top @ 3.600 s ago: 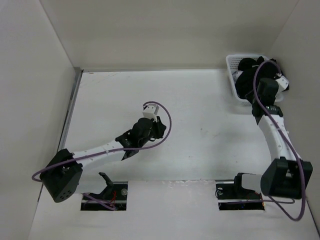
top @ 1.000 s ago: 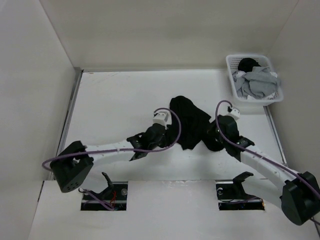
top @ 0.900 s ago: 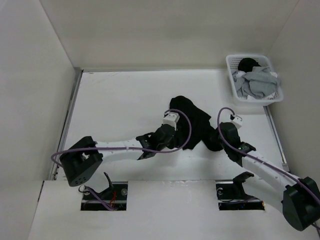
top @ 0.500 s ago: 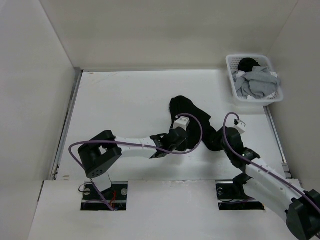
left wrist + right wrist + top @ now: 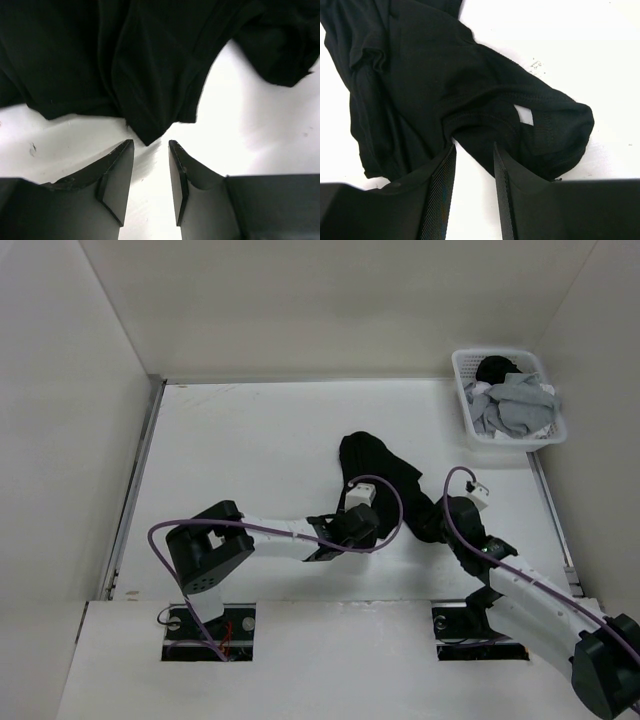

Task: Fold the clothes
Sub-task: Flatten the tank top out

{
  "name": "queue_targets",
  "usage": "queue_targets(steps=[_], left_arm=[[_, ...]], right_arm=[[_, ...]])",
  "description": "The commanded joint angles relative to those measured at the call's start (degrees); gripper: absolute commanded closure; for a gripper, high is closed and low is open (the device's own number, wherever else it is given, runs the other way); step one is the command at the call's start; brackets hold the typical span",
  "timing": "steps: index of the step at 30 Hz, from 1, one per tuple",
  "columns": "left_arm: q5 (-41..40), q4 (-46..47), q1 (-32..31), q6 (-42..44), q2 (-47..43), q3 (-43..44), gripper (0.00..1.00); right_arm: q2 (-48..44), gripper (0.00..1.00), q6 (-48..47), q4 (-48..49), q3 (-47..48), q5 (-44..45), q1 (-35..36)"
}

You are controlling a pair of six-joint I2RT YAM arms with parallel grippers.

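Observation:
The clothes, a black garment (image 5: pixel 380 465), lie crumpled on the white table's middle. My left gripper (image 5: pixel 374 519) stands open at the garment's near edge. In the left wrist view a pointed corner of the garment (image 5: pixel 148 131) sits just beyond the left gripper (image 5: pixel 150 146), with bare table between the fingers. My right gripper (image 5: pixel 436 526) is open at the garment's right end. In the right wrist view a bunched, hemmed fold of the garment (image 5: pixel 470 95) reaches the tips of the right gripper (image 5: pixel 473 150); nothing is gripped.
A white lattice basket (image 5: pixel 462 366) holding light grey garments (image 5: pixel 515 410) and something black stands at the back right. White walls close in the table on the left, back and right. A metal rail (image 5: pixel 140 470) runs along the left edge.
The right gripper has opened and let go of the black garment, which now lies on the table. The left arm has moved right to the garment's near edge, its jaws widening slightly.

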Motion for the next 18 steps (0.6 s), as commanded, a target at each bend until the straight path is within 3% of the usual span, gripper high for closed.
queue_targets(steps=[1, 8, 14, 18], left_arm=[[-0.45, -0.24, 0.09, -4.22, -0.27, -0.90, 0.68], [-2.83, 1.60, 0.17, -5.28, 1.65, -0.21, 0.67], [-4.31, 2.14, 1.23, -4.84, -0.61, -1.61, 0.94], [-6.16, 0.47, 2.81, -3.18, -10.61, -3.54, 0.99]], right_arm=[[-0.58, 0.59, -0.88, 3.09, 0.48, -0.20, 0.61], [0.04, 0.53, -1.41, 4.14, 0.30, -0.91, -0.26], [2.23, 0.47, -1.76, 4.75, 0.65, -0.38, -2.46], [5.74, 0.46, -2.90, 6.16, 1.70, -0.64, -3.25]])
